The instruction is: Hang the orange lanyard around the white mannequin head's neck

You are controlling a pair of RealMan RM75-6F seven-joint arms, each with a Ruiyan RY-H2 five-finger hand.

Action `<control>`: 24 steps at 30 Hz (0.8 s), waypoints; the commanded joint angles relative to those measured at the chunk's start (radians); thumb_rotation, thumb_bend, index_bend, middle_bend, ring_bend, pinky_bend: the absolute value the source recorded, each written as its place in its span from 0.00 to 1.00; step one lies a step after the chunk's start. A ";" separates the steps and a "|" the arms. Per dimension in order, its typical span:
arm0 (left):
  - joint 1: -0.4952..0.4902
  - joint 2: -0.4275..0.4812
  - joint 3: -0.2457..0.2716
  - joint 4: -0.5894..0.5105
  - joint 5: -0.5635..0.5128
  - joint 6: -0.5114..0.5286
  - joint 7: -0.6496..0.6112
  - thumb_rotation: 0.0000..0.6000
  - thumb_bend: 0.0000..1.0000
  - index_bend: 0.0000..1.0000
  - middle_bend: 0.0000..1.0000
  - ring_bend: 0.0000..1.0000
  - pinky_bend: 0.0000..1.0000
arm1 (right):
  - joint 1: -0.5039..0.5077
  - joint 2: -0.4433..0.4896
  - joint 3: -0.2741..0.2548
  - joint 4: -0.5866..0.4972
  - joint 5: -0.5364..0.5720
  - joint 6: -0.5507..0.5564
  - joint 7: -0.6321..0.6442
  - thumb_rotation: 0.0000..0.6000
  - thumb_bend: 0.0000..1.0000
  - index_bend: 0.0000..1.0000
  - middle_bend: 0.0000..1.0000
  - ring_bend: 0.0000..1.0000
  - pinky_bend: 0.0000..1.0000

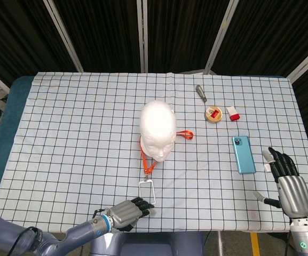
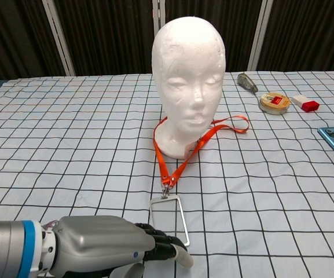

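So from the head view we're seeing the orange lanyard (image 1: 149,156) looping around the white mannequin head (image 1: 157,129), its strap trailing toward us to a clear badge holder (image 1: 147,191). Our left hand (image 1: 125,213) is sitting right at the holder's near edge; we can't tell if it's pinching it. Our right hand (image 1: 290,183) is hanging spread, holding nothing, beside the phone (image 1: 243,154).

Chest view: the left hand's fingertips (image 2: 178,255) are touching the holder's (image 2: 169,220) lower corner.
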 commanded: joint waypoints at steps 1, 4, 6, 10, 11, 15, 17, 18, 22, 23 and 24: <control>0.010 0.010 0.013 -0.001 0.023 -0.008 -0.020 1.00 1.00 0.00 0.00 0.00 0.03 | 0.000 0.000 0.001 0.000 -0.001 0.000 -0.001 1.00 0.00 0.00 0.00 0.00 0.00; 0.018 0.018 0.021 -0.005 0.056 -0.012 -0.039 1.00 1.00 0.00 0.00 0.00 0.03 | -0.001 0.000 0.001 -0.001 -0.001 -0.001 -0.002 1.00 0.00 0.00 0.00 0.00 0.00; 0.025 0.023 0.024 -0.007 0.079 -0.010 -0.051 1.00 1.00 0.00 0.00 0.00 0.03 | -0.002 0.000 0.002 -0.001 -0.001 -0.002 -0.002 1.00 0.00 0.00 0.00 0.00 0.00; 0.044 0.038 0.023 -0.007 0.133 0.012 -0.078 1.00 1.00 0.00 0.00 0.00 0.03 | -0.003 0.000 0.003 -0.002 0.000 -0.002 -0.002 1.00 0.00 0.00 0.00 0.00 0.00; 0.050 0.042 0.021 -0.005 0.149 0.021 -0.087 1.00 1.00 0.00 0.00 0.00 0.03 | -0.003 0.001 0.004 -0.002 0.000 -0.002 -0.002 1.00 0.00 0.00 0.00 0.00 0.00; 0.081 0.060 0.005 0.002 0.219 0.070 -0.143 1.00 1.00 0.00 0.00 0.00 0.03 | -0.005 0.002 0.005 -0.002 -0.001 -0.001 0.000 1.00 0.00 0.00 0.00 0.00 0.00; 0.101 0.078 -0.009 0.008 0.266 0.109 -0.184 1.00 1.00 0.00 0.00 0.00 0.03 | -0.005 0.003 0.006 -0.002 -0.001 -0.001 0.001 1.00 0.00 0.00 0.00 0.00 0.00; 0.108 0.087 -0.012 0.012 0.287 0.123 -0.203 1.00 1.00 0.00 0.00 0.00 0.03 | -0.006 0.003 0.006 -0.002 -0.002 -0.001 0.001 1.00 0.00 0.00 0.00 0.00 0.00; 0.131 0.123 -0.025 0.029 0.339 0.171 -0.254 1.00 1.00 0.00 0.00 0.00 0.02 | -0.006 0.003 0.005 -0.004 -0.005 -0.001 0.002 1.00 0.00 0.00 0.00 0.00 0.00; 0.140 0.138 -0.025 0.035 0.349 0.189 -0.262 1.00 1.00 0.00 0.00 0.00 0.02 | -0.006 0.003 0.005 -0.004 -0.006 -0.002 0.002 1.00 0.00 0.00 0.00 0.00 0.00; 0.153 0.158 -0.021 0.044 0.363 0.209 -0.278 1.00 1.00 0.00 0.00 0.00 0.01 | -0.006 0.003 0.004 -0.005 -0.007 -0.003 0.002 1.00 0.00 0.00 0.00 0.00 0.00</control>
